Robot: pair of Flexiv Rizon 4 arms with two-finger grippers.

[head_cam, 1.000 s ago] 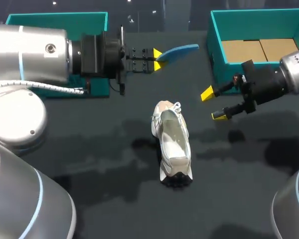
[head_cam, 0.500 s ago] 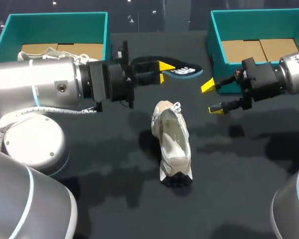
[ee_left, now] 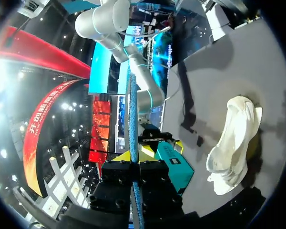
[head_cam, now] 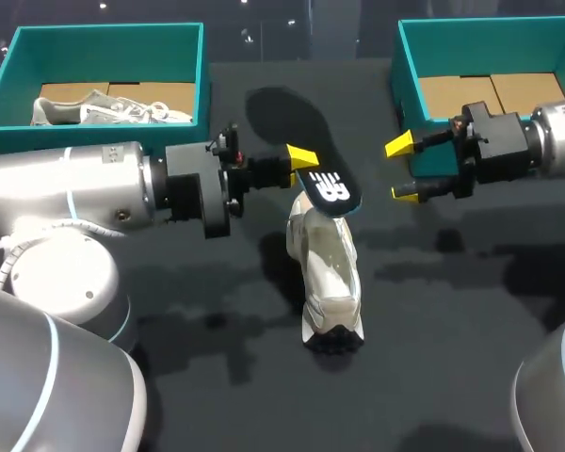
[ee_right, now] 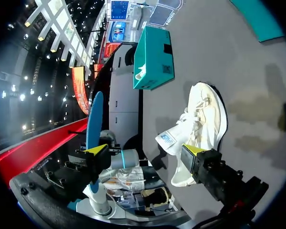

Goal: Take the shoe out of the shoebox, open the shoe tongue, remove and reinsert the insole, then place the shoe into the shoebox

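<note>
Step in hand: judged to be reinsertion, since the insole is out of the shoe and carried above it
Left pincer (head_cam: 303,166): closed on the dark, flat foam insole (head_cam: 328,185) with a blue underside; the insole projects ahead of the tips
Right pincer (head_cam: 402,170): wide apart, holding nothing, beside the teal cardboard shoebox (head_cam: 401,71)
White mesh lace-up shoe (head_cam: 326,268): on the black worktop (head_cam: 452,311), just below the left pincer, its far end under the insole; well apart from the right pincer
Next move: align the insole lengthwise with the shoe opening, tilt its free end down and slide it in; the right pincer probably has to take the insole from the left one first
</note>
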